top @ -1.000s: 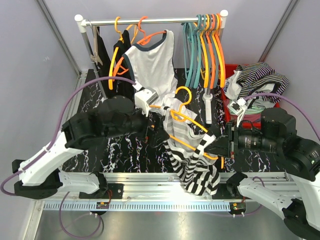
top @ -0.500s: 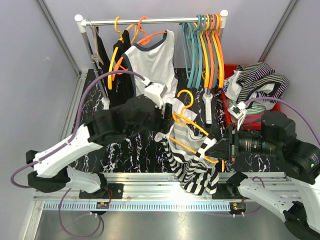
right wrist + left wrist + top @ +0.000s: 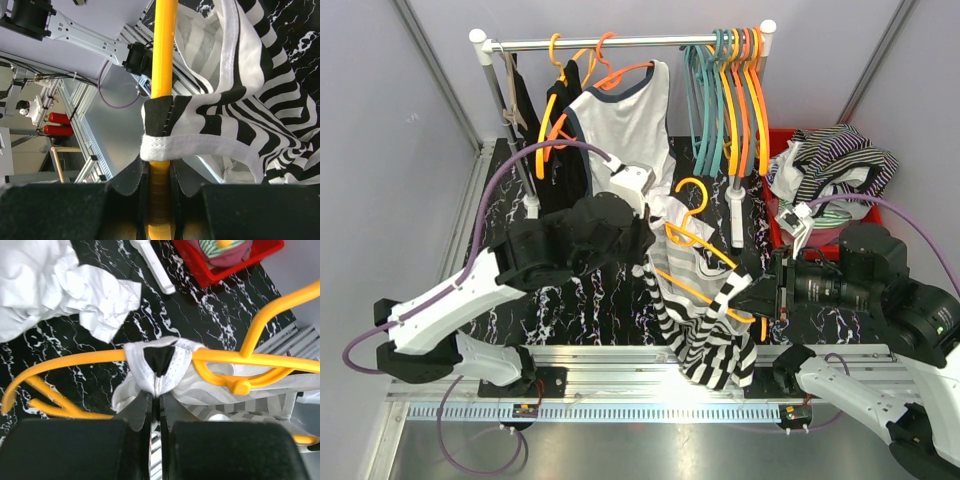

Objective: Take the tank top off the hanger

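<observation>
So you're basically at the start of the actual removal here: the black-and-white striped tank top (image 3: 705, 330) is fully on the orange plastic hanger (image 3: 703, 248), hanging in the air over the near middle of the black marbled surface (image 3: 570, 300), with its hem drooping down toward the near metal rail (image 3: 620, 355). Both straps are looped over the hanger, so nothing's off yet. Your left claw (image 3: 156, 402) is shut tight, pinching the white-edged strap (image 3: 157, 367) right where it crosses the hanger's left shoulder. Your right claw (image 3: 160, 175) is clamped on the hanger's right arm, just below where the other strap (image 3: 185, 145) wraps round it. I'd guess what's left is sliding that left strap out over the end of the hanger, then doing the same on the other side. Room-wise, left and near-left look open to me. At the far side it's crowded: the white tank top with navy trim (image 3: 625, 125) hangs on the clothes rail (image 3: 620, 42) just behind your left arm, and the bunch of teal and orange hangers (image 3: 730, 90) is close to the hook. The red bin (image 3: 782, 215) sits far-right, near your right arm.
</observation>
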Motion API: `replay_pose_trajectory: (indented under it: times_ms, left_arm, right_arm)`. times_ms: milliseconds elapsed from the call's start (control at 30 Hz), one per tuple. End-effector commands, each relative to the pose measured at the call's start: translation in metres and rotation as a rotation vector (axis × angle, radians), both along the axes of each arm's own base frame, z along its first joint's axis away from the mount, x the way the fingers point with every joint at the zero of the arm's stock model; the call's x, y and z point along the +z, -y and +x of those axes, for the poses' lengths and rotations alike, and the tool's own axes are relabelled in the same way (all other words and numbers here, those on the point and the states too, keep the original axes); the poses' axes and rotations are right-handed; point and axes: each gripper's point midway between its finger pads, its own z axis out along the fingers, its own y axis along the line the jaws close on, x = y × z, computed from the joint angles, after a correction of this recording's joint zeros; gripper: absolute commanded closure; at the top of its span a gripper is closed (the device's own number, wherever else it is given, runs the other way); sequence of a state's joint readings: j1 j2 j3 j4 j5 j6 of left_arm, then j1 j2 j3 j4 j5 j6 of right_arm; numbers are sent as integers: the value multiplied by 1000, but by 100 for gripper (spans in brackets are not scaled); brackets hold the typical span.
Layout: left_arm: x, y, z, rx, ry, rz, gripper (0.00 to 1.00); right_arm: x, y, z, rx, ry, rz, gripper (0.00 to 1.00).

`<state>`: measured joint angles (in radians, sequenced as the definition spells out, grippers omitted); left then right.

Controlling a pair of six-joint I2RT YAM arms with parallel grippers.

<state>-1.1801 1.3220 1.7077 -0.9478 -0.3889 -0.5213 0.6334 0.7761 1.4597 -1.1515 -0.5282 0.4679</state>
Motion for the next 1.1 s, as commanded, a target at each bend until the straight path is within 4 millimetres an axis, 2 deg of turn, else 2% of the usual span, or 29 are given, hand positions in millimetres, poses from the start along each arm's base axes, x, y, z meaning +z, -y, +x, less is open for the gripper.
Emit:
replay_pose_trajectory:
  times_ms: [0,67,100,167,200,267,367,467,500,533,567,600,633,667,767,867,933,1000,1033,1067]
  left_arm:
    - [44,-50,18,168,80,-76,100]
    - [30,-70,31,207,29,-71,100]
    - [13,-92,44,249,-17,-76,100]
    - [-3,-122,57,321,-31,-63,100]
    - [-21,-130,50,312,-59,-50,100]
    - [-40,-142,49,321,-92,-26,100]
    - [-77,-131,29,223,-202,-23,100]
    - [-87,-123,17,181,-245,-69,100]
    - [-88,-118,13,151,-243,-102,100]
    - [-84,-114,11,137,-242,-137,76]
    - [-79,-112,9,125,-233,-167,48]
    - [-65,-110,5,106,-201,-219,7]
    - [-56,-111,3,104,-180,-254,1]
    - [-39,-116,-4,96,-136,-298,1]
    - [-9,-136,-18,126,-52,-351,1]
    - [7,-151,-36,116,-11,-365,1]
    - [8,-152,-48,63,-3,-348,1]
    - [-1,-149,-64,-22,-42,-320,1]
    - [-5,-149,-68,-50,-45,-296,1]
    - [-8,-150,-77,-78,-63,-283,1]
  right_arm:
    - [9,5,-1,-9,57,16,100]
    - [13,8,-9,6,70,25,100]
    - [16,10,-12,8,81,34,100]
    - [25,16,-18,3,110,53,100]
    - [28,17,-20,0,116,57,100]
    - [33,20,-22,-9,133,69,100]
    - [35,21,-17,-44,142,86,100]
    - [37,15,-16,-30,147,131,100]
    - [37,13,-17,-23,146,143,100]
    - [40,11,-15,-27,147,161,100]
    - [36,9,-14,-28,135,160,100]
    - [36,9,-13,-32,137,165,100]
    - [35,10,-10,-51,138,163,100]
    - [35,11,-9,-63,140,163,100]
    - [35,17,-7,-100,150,152,100]
    - [26,16,-11,-66,118,111,100]
    - [16,9,-30,58,55,92,100]
    - [11,0,-40,166,-24,80,100]
    - [10,-2,-57,267,-69,89,100]
    - [9,-4,-61,314,-103,89,100]
